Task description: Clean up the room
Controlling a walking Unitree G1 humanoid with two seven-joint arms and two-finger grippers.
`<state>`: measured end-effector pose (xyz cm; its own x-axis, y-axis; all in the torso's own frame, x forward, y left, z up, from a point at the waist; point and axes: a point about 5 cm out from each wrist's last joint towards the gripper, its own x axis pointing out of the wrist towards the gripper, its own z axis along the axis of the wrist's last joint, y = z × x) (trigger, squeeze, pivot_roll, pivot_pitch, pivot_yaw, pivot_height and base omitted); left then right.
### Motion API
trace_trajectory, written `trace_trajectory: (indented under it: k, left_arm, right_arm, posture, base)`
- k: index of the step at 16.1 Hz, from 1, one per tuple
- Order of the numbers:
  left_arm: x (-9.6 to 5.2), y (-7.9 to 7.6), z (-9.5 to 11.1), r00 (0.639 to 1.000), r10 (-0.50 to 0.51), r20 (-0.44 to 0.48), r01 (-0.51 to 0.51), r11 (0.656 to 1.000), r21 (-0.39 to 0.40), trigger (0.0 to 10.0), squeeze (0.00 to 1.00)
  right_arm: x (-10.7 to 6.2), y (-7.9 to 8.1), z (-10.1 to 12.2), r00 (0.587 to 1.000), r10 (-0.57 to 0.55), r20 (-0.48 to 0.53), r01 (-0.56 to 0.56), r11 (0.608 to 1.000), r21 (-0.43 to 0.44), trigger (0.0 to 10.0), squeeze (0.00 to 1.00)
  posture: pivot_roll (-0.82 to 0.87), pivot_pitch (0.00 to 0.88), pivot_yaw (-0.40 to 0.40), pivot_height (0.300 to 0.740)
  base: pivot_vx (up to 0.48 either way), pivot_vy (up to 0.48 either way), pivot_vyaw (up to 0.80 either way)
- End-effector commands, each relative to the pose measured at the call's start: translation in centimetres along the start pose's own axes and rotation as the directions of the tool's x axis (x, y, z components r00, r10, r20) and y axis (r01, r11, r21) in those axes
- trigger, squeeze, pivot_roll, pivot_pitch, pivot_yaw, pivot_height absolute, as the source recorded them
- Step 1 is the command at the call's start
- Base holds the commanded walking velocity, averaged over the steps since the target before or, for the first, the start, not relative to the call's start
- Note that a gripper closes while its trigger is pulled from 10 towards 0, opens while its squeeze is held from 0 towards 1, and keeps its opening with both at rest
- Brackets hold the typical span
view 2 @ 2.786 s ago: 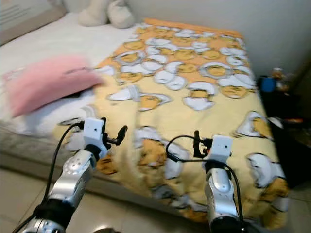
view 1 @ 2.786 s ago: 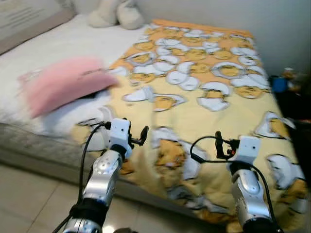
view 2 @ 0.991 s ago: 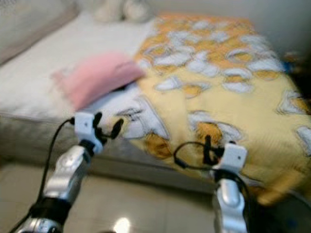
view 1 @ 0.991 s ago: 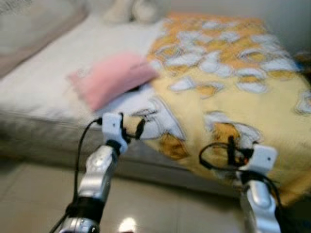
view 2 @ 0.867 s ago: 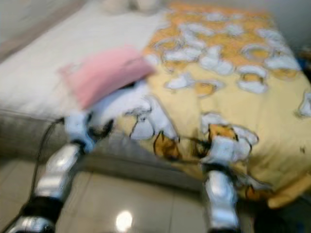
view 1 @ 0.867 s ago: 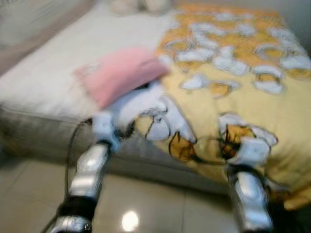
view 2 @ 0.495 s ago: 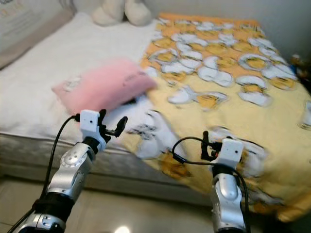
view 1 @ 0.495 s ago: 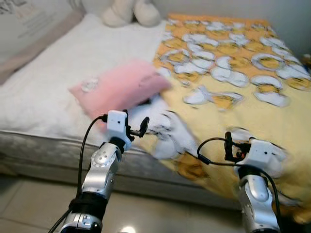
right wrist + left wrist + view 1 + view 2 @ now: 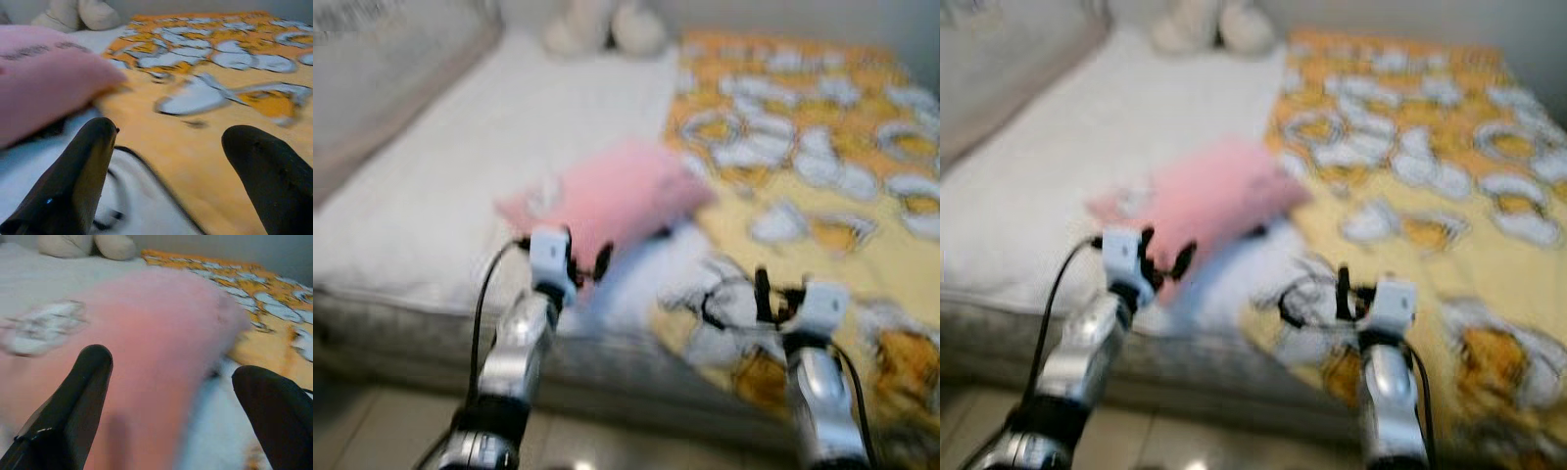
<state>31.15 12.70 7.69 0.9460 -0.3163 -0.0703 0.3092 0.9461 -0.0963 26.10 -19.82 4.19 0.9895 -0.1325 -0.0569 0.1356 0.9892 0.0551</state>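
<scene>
— Two grippers, nearest: holding anything?
— Hovering at the bed edge, fingers spread, gripping nothing. Left gripper facing the pink pillow; right gripper hanging over the yellow blanket.
— Farther off?
— Pillow lying on white sheet, overlapping the blanket's edge. Beyond, cream plush toy sitting at the bed's far end. Blurring everywhere.
</scene>
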Motion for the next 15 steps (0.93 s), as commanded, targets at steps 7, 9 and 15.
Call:
trace_trajectory:
  k: [7, 9, 15]
  left_arm:
    - [0.4, -0.3, 1.0, 0.998, -0.050, 0.034, 0.048, 0.997, 0.059, 10.0, 0.00]
    - [0.6, -0.6, 1.5, 0.996, -0.076, 0.052, 0.072, 0.995, 0.069, 10.0, 0.00]
    - [3.5, -1.6, 3.4, 0.985, -0.173, 0.026, 0.171, 0.982, 0.078, 10.0, 0.00]
  right_arm:
    - [0.3, 0.4, 0.7, 0.999, -0.002, 0.043, 0.001, 1.000, 0.018, 10.0, 0.00]
    - [0.4, 0.4, 1.3, 0.997, -0.021, 0.077, 0.020, 1.000, 0.011, 10.0, 0.00]
    - [0.3, -1.6, 1.9, 0.976, -0.203, 0.078, 0.196, 0.977, 0.086, 10.0, 0.00]
  posture:
    - [-0.08, 0.000, 0.040, 0.730]
    - [-0.09, 0.000, 0.044, 0.730]
    - [-0.10, 0.000, 0.046, 0.730]
  base:
    - [0.376, 0.298, 0.00]
    - [0.375, 0.296, 0.00]
    - [0.061, 0.052, 0.00]
